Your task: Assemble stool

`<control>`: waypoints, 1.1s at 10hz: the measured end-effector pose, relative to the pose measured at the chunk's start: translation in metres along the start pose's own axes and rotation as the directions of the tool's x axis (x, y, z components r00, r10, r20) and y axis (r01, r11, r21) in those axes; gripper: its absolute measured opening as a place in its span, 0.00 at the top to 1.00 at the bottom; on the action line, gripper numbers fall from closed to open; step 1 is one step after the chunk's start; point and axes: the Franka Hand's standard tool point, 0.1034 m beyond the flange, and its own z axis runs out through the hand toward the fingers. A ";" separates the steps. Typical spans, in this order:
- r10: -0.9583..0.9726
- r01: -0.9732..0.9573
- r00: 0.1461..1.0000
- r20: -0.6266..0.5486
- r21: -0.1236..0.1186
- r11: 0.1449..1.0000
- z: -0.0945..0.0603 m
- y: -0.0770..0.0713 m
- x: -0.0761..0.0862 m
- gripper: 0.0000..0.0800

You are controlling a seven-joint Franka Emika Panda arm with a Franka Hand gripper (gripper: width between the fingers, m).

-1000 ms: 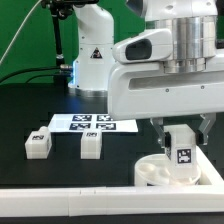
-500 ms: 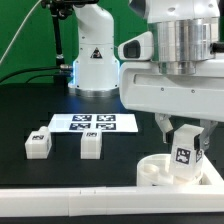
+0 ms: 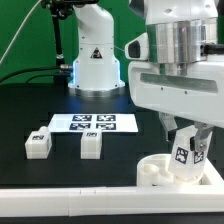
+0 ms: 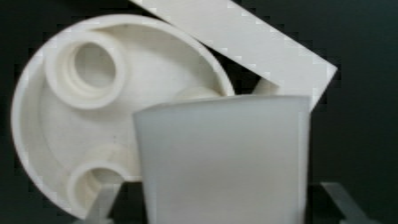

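The tool (image 3: 186, 146) stands about half spread, its two fingers clamped on the sides of a short white leg (image 3: 184, 157). The leg hangs tilted, with its black-and-white tag facing the exterior camera. Its lower end is down at the round seat (image 3: 152, 172), over the part of the seat toward the exterior view's right. From the side I cannot tell whether it touches the seat or sits in anything.

Seen from the wrist, the leg fills the middle of the picture and the seat lies flat beyond it, hollow side up. One raised round socket (image 4: 86, 68) shows clearly near the seat's rim.

The seat rests on the black counter (image 3: 30, 110). A long white L-shaped bar (image 3: 70, 200) runs just beside the seat on the camera's side and hems it in there.

Well apart from the seat, toward the exterior view's left, stand two loose legs side by side. The marker board (image 3: 92, 123) lies flat farther back than the seat, just behind those two.

The arm's bulky white wrist housing (image 3: 175, 85) hangs above the seat and hides the counter behind it.
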 end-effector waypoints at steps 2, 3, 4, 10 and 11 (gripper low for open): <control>0.363 -0.364 0.931 0.036 0.026 0.931 0.002 0.001 -0.002 0.57; 0.507 -0.508 0.861 0.044 0.015 0.861 0.003 -0.002 -0.006 0.57; 0.641 -0.643 0.765 0.063 0.025 0.765 0.003 -0.005 -0.009 0.57; 0.721 -0.727 0.685 0.103 0.035 0.686 0.004 -0.008 -0.015 0.24; 0.624 -0.630 0.775 0.099 0.047 0.775 0.002 -0.009 -0.017 0.24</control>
